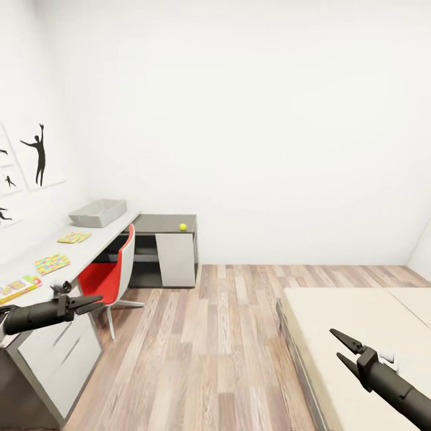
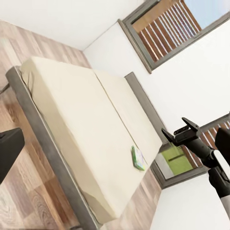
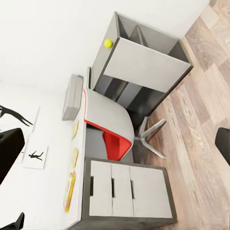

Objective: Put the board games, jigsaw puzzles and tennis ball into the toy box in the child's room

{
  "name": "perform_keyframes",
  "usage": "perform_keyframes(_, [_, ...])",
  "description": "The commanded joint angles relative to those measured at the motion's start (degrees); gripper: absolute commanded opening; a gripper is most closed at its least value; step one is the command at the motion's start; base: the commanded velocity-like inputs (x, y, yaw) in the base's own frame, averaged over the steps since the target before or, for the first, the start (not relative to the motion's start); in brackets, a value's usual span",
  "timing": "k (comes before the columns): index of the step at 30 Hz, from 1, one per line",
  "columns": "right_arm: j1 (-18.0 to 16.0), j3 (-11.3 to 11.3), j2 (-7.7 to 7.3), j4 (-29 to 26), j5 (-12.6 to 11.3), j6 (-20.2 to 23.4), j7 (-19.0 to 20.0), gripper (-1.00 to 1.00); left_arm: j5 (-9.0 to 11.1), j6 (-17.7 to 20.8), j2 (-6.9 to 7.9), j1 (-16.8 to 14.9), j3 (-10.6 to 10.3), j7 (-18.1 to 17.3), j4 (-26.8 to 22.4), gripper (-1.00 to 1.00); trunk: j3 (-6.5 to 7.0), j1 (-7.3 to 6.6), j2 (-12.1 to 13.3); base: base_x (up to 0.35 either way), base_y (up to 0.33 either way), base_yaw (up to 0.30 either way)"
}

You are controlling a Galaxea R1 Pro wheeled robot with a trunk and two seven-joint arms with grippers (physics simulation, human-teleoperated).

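So the table [image 1: 108, 236] held one toy box [image 1: 98, 212], two puzzles [image 1: 74, 237] [image 1: 52, 263], one board game [image 1: 18, 288] and one ball [image 1: 182, 227] on the dark corner section; one red chair [image 1: 111, 275] stood at it; one more game [image 2: 138, 158] lay on the bed [image 2: 81, 129]; left gripper [image 1: 90, 304] was wide open and empty; right gripper [image 1: 340, 348] was spread, empty, over the bed edge.

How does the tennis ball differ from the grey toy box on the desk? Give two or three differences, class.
The tennis ball is small, round and yellow-green; the toy box is far larger, rectangular and light grey. The ball sits on the dark corner section, the box on the pale top. Both rest on the desk.
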Motion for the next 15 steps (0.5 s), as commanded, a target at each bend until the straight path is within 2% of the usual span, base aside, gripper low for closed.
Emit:
perform_keyframes(1, [0.02,-0.08,-0.01,-0.01,0.48,0.17,0.49,1.00,0.00,0.61,-0.01,-0.04,-0.04,-0.21,0.02,1.00,-0.07,-0.01,-0.05,-0.249,0.000,0.281])
perform_keyframes(5, [0.03,-0.08,-0.01,0.00,0.48,0.17,0.49,1.00,0.00,0.61,-0.01,-0.04,-0.04,-0.21,0.02,1.00,-0.23,-0.01,-0.05,-0.180,0.000,0.280])
perform_keyframes(11, [0.13,-0.08,-0.01,0.01,0.54,0.12,0.49,1.00,0.00,0.61,-0.01,-0.04,-0.03,-0.21,0.02,1.00,-0.48,-0.01,-0.05,-0.065,0.000,0.266])
perform_keyframes(15, [0.17,-0.09,-0.01,0.01,0.56,0.10,0.49,1.00,0.00,0.61,-0.01,-0.04,-0.03,-0.21,0.02,1.00,-0.61,-0.01,-0.05,-0.022,0.000,0.147])
